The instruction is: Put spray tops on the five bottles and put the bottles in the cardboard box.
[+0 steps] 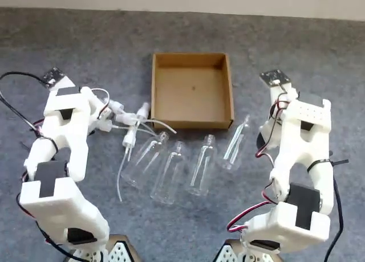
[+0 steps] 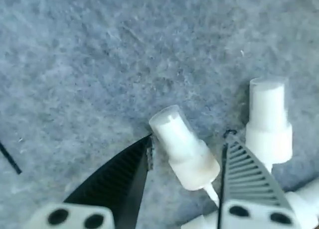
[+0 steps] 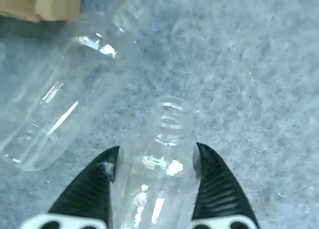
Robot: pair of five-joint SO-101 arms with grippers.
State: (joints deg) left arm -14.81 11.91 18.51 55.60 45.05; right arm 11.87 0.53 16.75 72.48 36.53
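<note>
A white spray top (image 2: 182, 147) lies on the grey felt between the fingers of my left gripper (image 2: 189, 137), which is open with a gap on each side of it. A second spray top (image 2: 269, 124) lies just outside one finger. Several spray tops (image 1: 130, 122) with thin tubes are heaped left of the cardboard box (image 1: 192, 124). My right gripper (image 3: 157, 148) is shut on a clear bottle (image 3: 167, 159), whose open neck points away from the wrist. Beyond it lies another capless bottle (image 3: 65, 99), near the box corner (image 3: 45, 2).
Capless clear bottles lie side by side in front of the box: one on the left (image 1: 142, 156), two in the middle (image 1: 170, 172) (image 1: 202, 164), one on the right (image 1: 236, 142). Both arms' cables hang beside them. Bare grey felt (image 1: 85, 45) lies behind and to the right of the box.
</note>
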